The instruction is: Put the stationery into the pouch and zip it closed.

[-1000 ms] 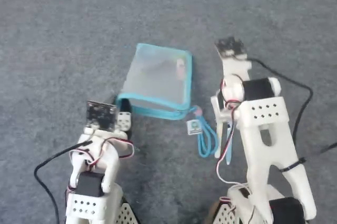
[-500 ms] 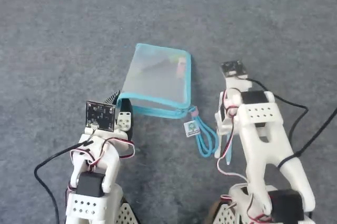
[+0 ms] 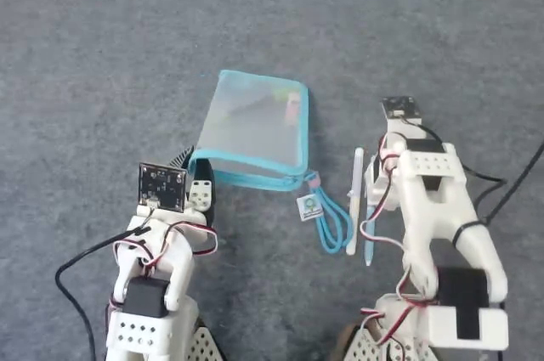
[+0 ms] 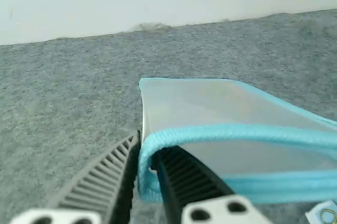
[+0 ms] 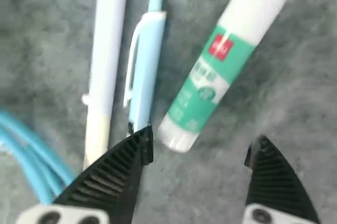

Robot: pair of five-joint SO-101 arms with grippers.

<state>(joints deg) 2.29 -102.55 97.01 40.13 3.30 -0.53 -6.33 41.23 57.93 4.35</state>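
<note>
Table surface of grey, fibrous matting spans the high view. Pouch, flat and rectangular, of translucent frosted plastic edged in light-blue fabric trim, lies at centre. Small pink and green shapes show through its upper right corner, too blurred to identify. Left gripper has its ribbed black jaws clamped on the pouch's trimmed edge at the lower left corner. Right gripper, jaws spread and grasping nothing, hovers above the loose stationery right of centre, beside the pouch and not touching it. Glue stick, a white cylinder with a green label, lies just beyond the spread fingertips. White pen and light-blue clip pen lie side by side next to it. Blue cord loop with small tag trails from the pouch's lower right corner toward the pens.
</note>
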